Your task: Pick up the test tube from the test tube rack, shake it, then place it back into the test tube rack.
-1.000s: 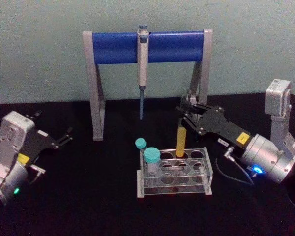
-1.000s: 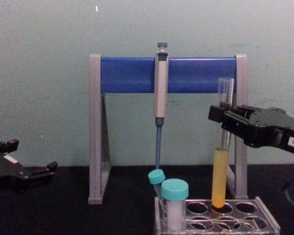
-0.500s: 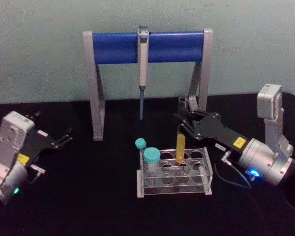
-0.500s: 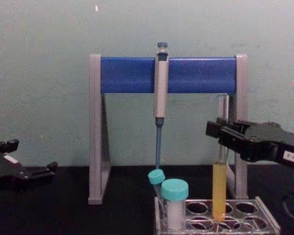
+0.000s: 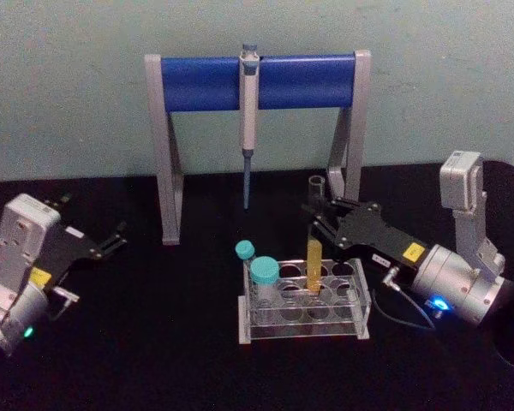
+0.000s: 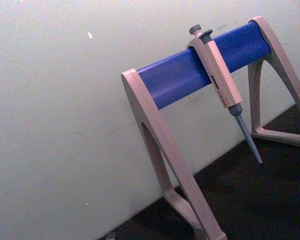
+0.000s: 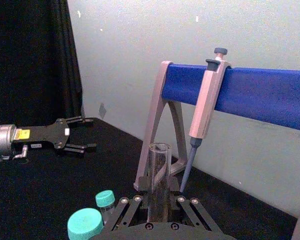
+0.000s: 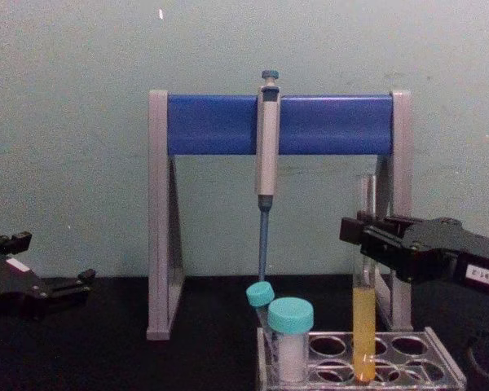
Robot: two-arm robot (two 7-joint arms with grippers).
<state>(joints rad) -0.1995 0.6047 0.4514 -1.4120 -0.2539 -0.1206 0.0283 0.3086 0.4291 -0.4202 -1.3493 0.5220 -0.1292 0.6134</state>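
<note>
The test tube (image 5: 313, 257), clear glass with yellow liquid in its lower part, stands upright with its bottom inside a back-row hole of the test tube rack (image 5: 357, 318). My right gripper (image 5: 319, 214) is shut on the tube's clear upper part, above the liquid. The chest view shows the test tube (image 8: 363, 314) reaching down into the test tube rack (image 8: 444, 368), held by the right gripper (image 8: 362, 238). In the right wrist view the test tube (image 7: 159, 167) rises from between the right gripper (image 7: 158, 216) fingers. My left gripper (image 5: 116, 236) rests open at the far left, well away from the rack.
A grey-and-blue pipette stand (image 5: 206, 83) with a hanging pipette (image 5: 248, 94) stands behind the rack. A white tube with a wide teal cap (image 5: 265, 274) and a thin teal-capped tube (image 5: 244, 250) occupy the rack's left end. A cable (image 5: 403, 308) lies right of the rack.
My right gripper has come down with the test tube, whose bottom has gone from just above the rack's top into a hole. The left arm has not moved.
</note>
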